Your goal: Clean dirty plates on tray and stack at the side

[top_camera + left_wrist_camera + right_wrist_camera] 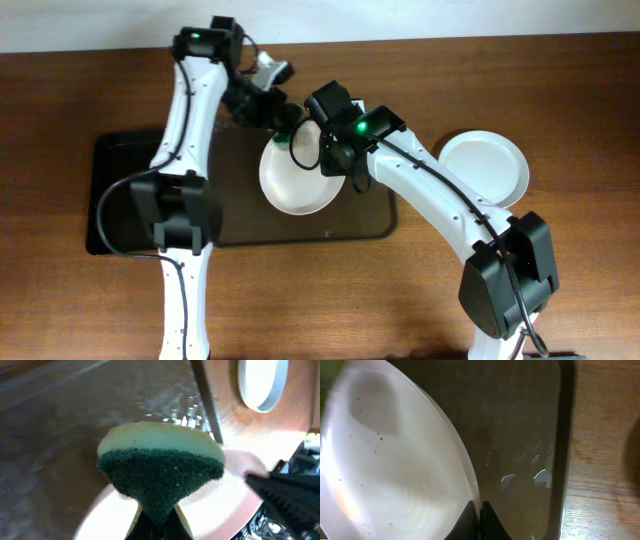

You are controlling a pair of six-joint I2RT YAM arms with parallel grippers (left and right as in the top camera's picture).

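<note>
My right gripper (326,160) (480,516) is shut on the rim of a white plate (297,186) (390,460) and holds it tilted above the brown tray (360,222) (520,425). Small brown specks show on the plate's face. My left gripper (282,122) (159,522) is shut on a green and yellow sponge (291,140) (160,467), which sits at the plate's (220,510) upper edge. Another white plate (484,168) (261,382) lies on the table to the right of the tray. A third plate is not in view.
The brown tray lies partly under the left arm. The wooden table (80,90) (605,460) surrounds the tray. The right arm crosses between the tray and the side plate.
</note>
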